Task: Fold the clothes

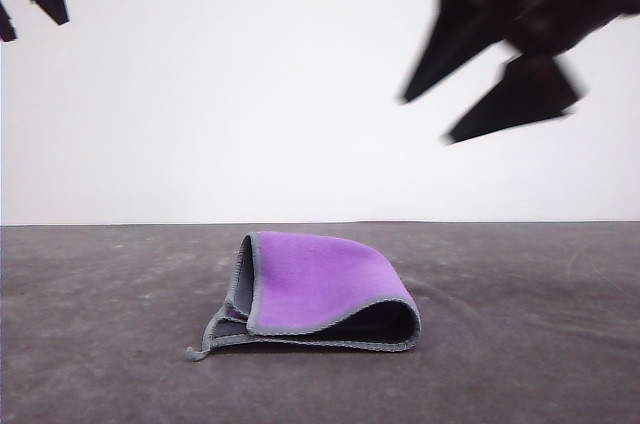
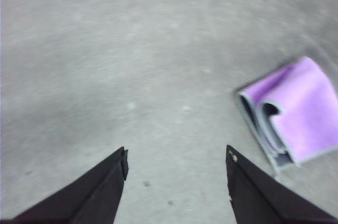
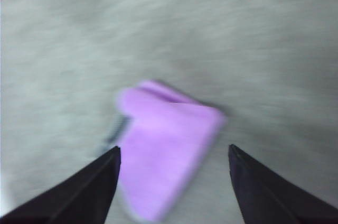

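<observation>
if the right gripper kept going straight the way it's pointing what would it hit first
Most likely the folded cloth. In the right wrist view it lies between and just ahead of the open right gripper, purple face up on the table. The view is blurred and depth is unclear, so it might touch the table beside it.

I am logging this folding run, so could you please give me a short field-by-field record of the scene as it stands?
cloth: folded over, purple face out, dark inner face showing at the open loop
edging: light grey stitched border
surface: grey table
left gripper: open, raised above the table, holding nothing
right gripper: open, raised above the cloth, blurred, holding nothing
contact: neither gripper touches the cloth
</observation>
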Controlling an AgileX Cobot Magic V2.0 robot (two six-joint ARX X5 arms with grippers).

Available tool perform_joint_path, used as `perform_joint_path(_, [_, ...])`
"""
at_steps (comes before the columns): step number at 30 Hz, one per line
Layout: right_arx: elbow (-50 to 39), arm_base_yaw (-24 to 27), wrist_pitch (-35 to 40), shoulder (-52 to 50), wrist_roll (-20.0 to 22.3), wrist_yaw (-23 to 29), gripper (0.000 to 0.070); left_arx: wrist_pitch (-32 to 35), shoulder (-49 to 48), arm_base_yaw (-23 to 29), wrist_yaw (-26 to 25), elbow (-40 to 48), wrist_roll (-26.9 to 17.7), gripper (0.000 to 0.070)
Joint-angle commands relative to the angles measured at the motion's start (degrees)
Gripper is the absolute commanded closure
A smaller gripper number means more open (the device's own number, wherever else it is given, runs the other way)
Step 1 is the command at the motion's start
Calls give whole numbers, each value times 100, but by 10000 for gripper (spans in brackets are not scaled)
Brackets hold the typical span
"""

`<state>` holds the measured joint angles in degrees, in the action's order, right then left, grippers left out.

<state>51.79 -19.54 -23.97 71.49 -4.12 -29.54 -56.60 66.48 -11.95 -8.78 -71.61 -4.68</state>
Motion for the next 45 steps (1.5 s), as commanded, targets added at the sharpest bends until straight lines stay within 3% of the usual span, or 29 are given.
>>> perform_joint_path(1, [50,113,-209,-305,456,446,291,19,26,102,20,-52,-80,347])
perform_joint_path(10, [50,698,-1327,-1744,672,2443,291,-19,29,375,17,-52,-82,347])
perform_joint_path(15, [50,830,-1509,-1908,741,2662,313,13,29,375,17,-52,-81,347])
perform_joint_path(16, [50,841,-1527,-1909,749,2660,353,13,29,375,17,-52,-80,352])
perform_joint_path(17, [50,842,-1549,-1909,772,2655,508,8,29,375,17,-52,-80,401])
perform_joint_path(19, [50,843,-1546,-1909,833,2653,699,8,29,375,17,-52,-86,650])
perform_joint_path(22, [50,843,-1521,-1909,845,2653,688,31,29,375,17,-52,-82,690])
perform_joint_path(30, [50,843,-1482,-1910,709,2656,688,152,29,375,17,-55,254,683])
perform_joint_path(45, [50,843,-1462,-1914,712,2660,688,223,-77,358,24,-50,256,684])
